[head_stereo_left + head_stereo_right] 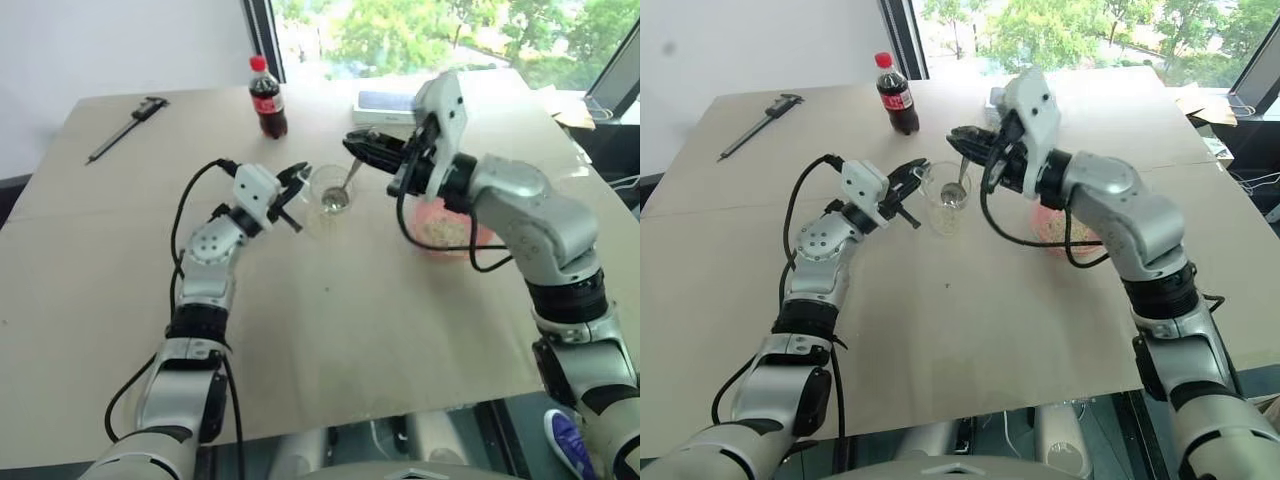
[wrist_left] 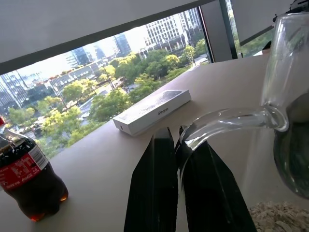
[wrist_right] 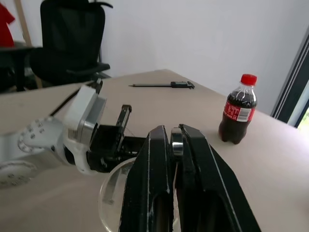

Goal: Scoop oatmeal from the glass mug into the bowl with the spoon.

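The glass mug (image 1: 330, 190) stands out over the middle of the table. My left gripper (image 1: 297, 195) is shut on its clear side handle (image 2: 227, 121). My right gripper (image 1: 355, 145) comes in from the right above the mug and is shut on the spoon's thin silver handle (image 1: 352, 178). The spoon's lower end reaches down inside the mug. A little pale oatmeal (image 1: 334, 203) lies at the mug's bottom. The pink bowl (image 1: 470, 240) sits to the right, partly hidden behind my right forearm, and holds more oatmeal (image 1: 438, 230).
A cola bottle (image 1: 268, 100) stands at the back behind the mug. A white phone box (image 1: 385, 103) lies to its right. A dark caliper (image 1: 125, 125) lies at the far left corner. The table's front edge (image 1: 330, 420) is close to me.
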Robot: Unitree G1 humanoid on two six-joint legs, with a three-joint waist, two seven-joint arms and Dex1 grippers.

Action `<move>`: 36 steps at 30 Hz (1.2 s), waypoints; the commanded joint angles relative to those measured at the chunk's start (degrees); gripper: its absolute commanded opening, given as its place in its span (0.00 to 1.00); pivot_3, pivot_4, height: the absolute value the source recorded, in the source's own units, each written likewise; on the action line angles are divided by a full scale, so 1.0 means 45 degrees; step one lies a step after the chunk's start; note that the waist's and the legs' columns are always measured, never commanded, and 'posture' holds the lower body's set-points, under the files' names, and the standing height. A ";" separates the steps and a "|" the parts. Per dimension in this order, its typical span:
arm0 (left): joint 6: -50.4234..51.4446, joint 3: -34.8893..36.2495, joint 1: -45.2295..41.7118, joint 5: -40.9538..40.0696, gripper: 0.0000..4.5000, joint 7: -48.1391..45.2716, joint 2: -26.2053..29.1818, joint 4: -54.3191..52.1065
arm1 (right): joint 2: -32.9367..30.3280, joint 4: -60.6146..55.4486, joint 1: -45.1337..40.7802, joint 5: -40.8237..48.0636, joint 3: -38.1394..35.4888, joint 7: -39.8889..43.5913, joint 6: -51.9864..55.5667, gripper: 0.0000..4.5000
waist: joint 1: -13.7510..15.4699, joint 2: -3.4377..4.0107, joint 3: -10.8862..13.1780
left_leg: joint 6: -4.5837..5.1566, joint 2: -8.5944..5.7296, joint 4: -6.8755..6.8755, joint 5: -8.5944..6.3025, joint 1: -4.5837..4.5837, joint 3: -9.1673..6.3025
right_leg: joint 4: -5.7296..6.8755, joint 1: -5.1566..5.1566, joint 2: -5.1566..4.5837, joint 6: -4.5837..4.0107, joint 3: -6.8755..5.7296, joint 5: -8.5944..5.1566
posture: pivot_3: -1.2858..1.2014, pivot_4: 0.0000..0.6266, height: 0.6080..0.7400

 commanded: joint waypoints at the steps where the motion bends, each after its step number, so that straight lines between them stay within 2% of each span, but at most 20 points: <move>1: -0.0490 -0.0040 -0.0321 0.0087 0.00 0.0271 -0.0057 -0.0219 | 0.0203 0.0009 0.0169 -0.1367 0.0188 0.0187 -0.1708 0.00 | 0.0004 0.0000 0.0000 | 0.0000 -0.0004 0.0002 0.0000 0.0000 0.0002 | 0.0000 0.0000 -0.0001 0.0000 0.0001 0.0000 | 0.52 0.24 1.00; 8: 0.0107 0.0103 -0.0171 -0.0464 0.00 0.0303 -0.0183 -0.0420 | 0.0892 0.0383 0.0881 -0.2270 0.0304 0.0316 -0.2527 0.00 | -0.0008 0.0000 0.0000 | -0.0002 -0.0006 0.0008 0.0001 0.0001 -0.0007 | 0.0002 0.0001 0.0002 0.0001 -0.0002 0.0000 | 0.52 0.24 1.00; 13: 0.0141 0.0072 -0.0213 -0.0476 0.00 0.0266 -0.0150 -0.0358 | 0.1589 0.0168 0.1316 -0.1591 -0.0377 -0.0434 -0.0547 0.00 | -0.0001 0.0000 0.0000 | -0.0003 -0.0006 0.0009 0.0001 0.0003 -0.0008 | 0.0007 0.0001 0.0002 0.0000 -0.0001 0.0000 | 0.52 0.24 1.00; 17: 0.0087 0.0014 -0.0341 -0.0416 0.00 0.0241 -0.0166 -0.0184 | 0.2205 -0.0060 0.1111 -0.0388 -0.1526 -0.1390 0.1954 0.00 | 0.0019 0.0000 0.0000 | -0.0003 -0.0006 0.0009 0.0002 0.0001 -0.0014 | 0.0006 0.0002 0.0001 0.0000 -0.0004 0.0000 | 0.52 0.24 1.00; 23: -0.0119 -0.0075 -0.0370 -0.0323 0.00 0.0269 -0.0355 0.0148 | 0.3260 -0.0101 0.0345 0.1972 -0.4020 -0.3496 0.6102 0.00 | 0.0016 0.0000 0.0000 | -0.0003 -0.0006 0.0009 0.0002 0.0000 -0.0018 | 0.0011 0.0001 0.0000 0.0000 -0.0005 0.0000 | 0.52 0.24 1.00; 26: -0.0132 -0.0059 -0.0355 -0.0331 0.00 0.0305 -0.0455 0.0220 | 0.3856 0.0106 -0.0164 0.2762 -0.5261 -0.4740 0.7456 0.00 | 0.0002 0.0001 0.0000 | -0.0003 -0.0005 0.0008 0.0001 0.0000 -0.0015 | 0.0013 0.0001 -0.0001 0.0000 -0.0001 0.0000 | 0.52 0.24 1.00; 32: -0.0256 -0.0175 -0.0218 -0.0223 0.00 0.0353 -0.0640 0.0488 | 0.4132 0.0540 -0.1325 0.3621 -0.6873 -0.6112 0.8628 0.00 | -0.0007 0.0002 -0.0001 | -0.0002 -0.0008 0.0008 0.0001 0.0001 -0.0013 | 0.0018 0.0000 -0.0002 0.0000 -0.0001 0.0000 | 0.52 0.24 1.00; 36: -0.0274 -0.0162 -0.0184 -0.0251 0.00 0.0397 -0.0752 0.0635 | 0.3696 0.0496 -0.1633 0.3712 -0.6948 -0.6062 0.8492 0.00 | -0.0025 0.0002 -0.0001 | -0.0002 -0.0010 0.0006 0.0001 -0.0001 -0.0014 | 0.0016 0.0000 -0.0001 0.0000 -0.0003 0.0000 | 0.52 0.24 1.00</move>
